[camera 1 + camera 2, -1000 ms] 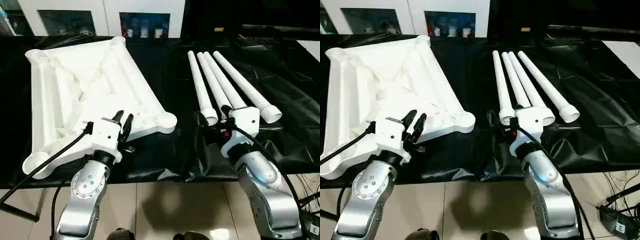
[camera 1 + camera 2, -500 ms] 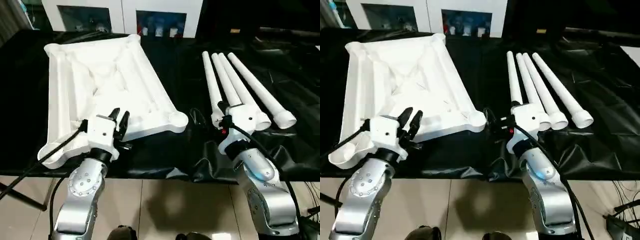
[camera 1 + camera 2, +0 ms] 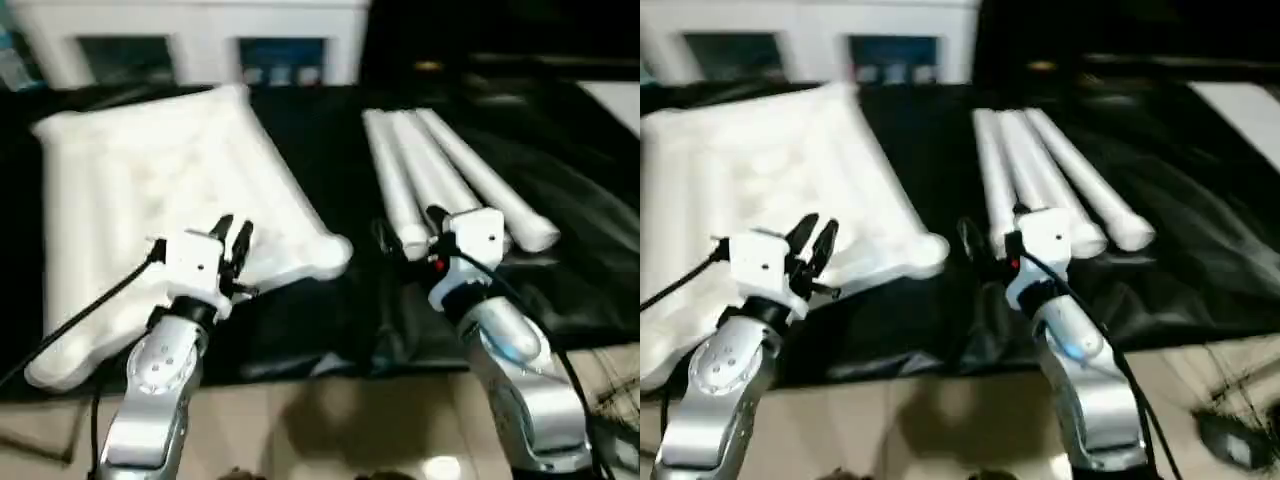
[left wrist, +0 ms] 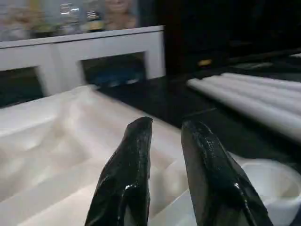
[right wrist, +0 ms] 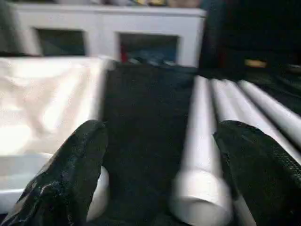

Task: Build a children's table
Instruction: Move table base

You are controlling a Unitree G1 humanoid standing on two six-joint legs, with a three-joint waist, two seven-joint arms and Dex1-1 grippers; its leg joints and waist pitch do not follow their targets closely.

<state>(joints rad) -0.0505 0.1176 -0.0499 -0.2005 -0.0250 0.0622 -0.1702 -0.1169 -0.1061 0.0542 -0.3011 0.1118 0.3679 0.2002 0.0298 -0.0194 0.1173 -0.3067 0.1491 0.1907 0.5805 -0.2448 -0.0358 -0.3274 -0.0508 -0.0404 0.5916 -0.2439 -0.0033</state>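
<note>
White cabinet [image 4: 94,49] with dark open niches at back; black sheet [image 3: 330,140] over worktop; tiled floor [image 3: 330,420] below.

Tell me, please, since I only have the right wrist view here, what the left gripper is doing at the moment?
Observer: The left gripper hovers over the near edge of the upturned tabletop, its two black fingers a little apart with nothing between them.
Operator: Thank you. And how do the legs lie overall?
Observer: The white legs lie side by side on the black cloth, flared ends toward the robot, right of the tabletop.
Operator: Where is my right gripper relative to them?
Observer: The right gripper sits at the near ends of the legs, wide open, holding none.
</note>
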